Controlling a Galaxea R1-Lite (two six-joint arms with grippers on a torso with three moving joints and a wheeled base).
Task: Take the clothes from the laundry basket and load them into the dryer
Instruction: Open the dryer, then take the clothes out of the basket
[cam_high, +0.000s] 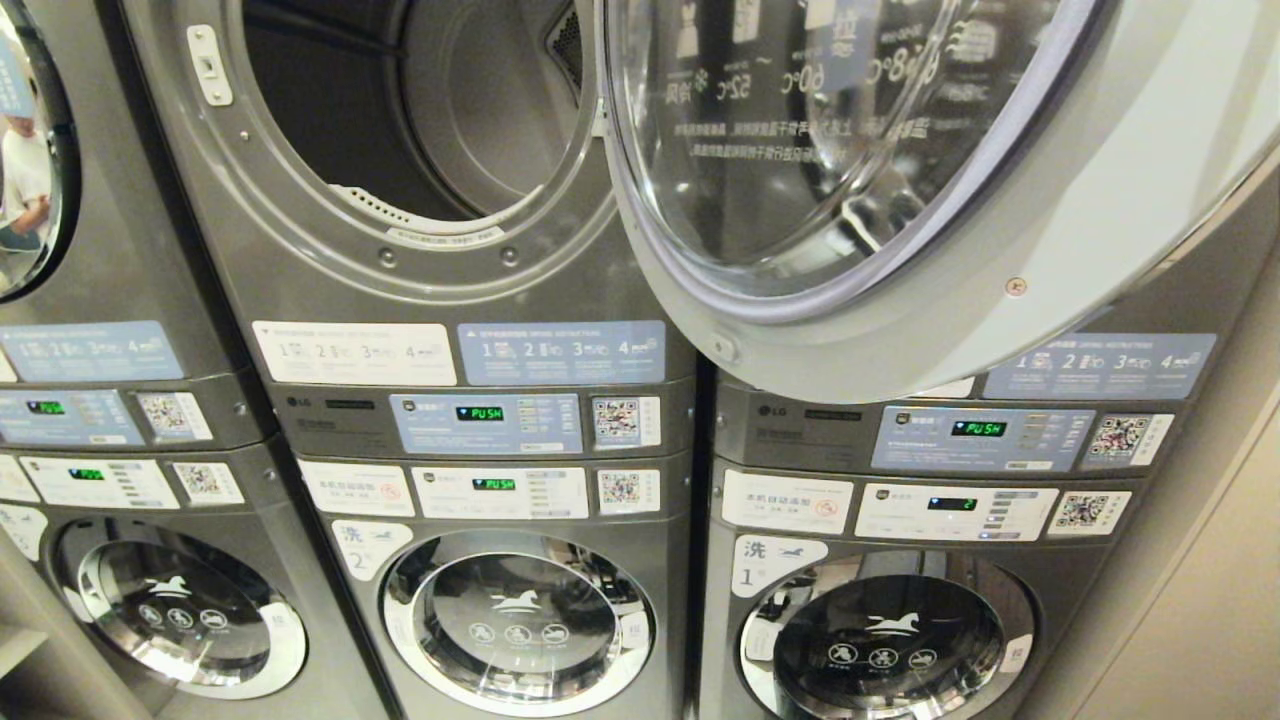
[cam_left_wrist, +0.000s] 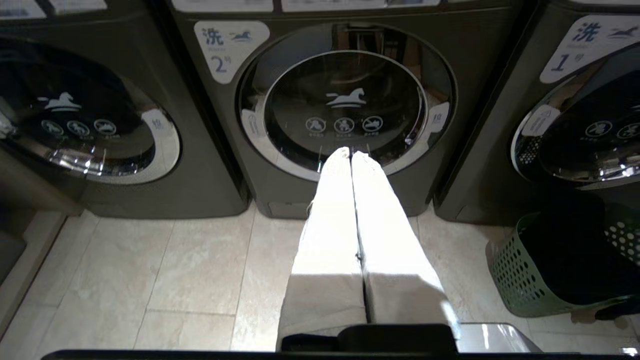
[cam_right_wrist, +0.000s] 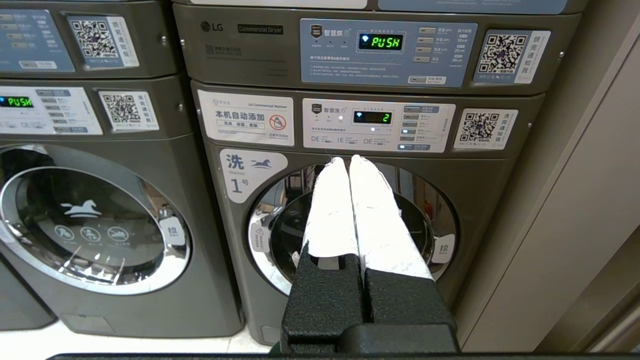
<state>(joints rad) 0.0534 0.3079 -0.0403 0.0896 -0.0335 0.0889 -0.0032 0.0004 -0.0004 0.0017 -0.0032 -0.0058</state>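
- One laundry basket, green with perforated walls, stands on the tiled floor in front of the lower machine marked 1. It shows in my left wrist view only. A dark mass fills its inside; I cannot tell individual garments apart.
- The dryer is the upper middle unit. Its door stands swung out to the right, glass facing the head camera. The drum opening is exposed, and no clothes can be made out in the visible part of the drum.
- My left gripper is low, pointing at the round door of the lower machine marked 2. Its two white fingers lie pressed together along their full length, with nothing between them. The basket sits well off to one side of it, not touching.
- My right gripper points at the door of the lower machine marked 1. Its white fingers are closed against each other and hold nothing.
- Neither arm appears in the head view.
- Control panels sit between upper and lower units. Three upper displays read PUSH in green; the lower right display reads 2.
- A plain wall panel borders the right-hand stack.
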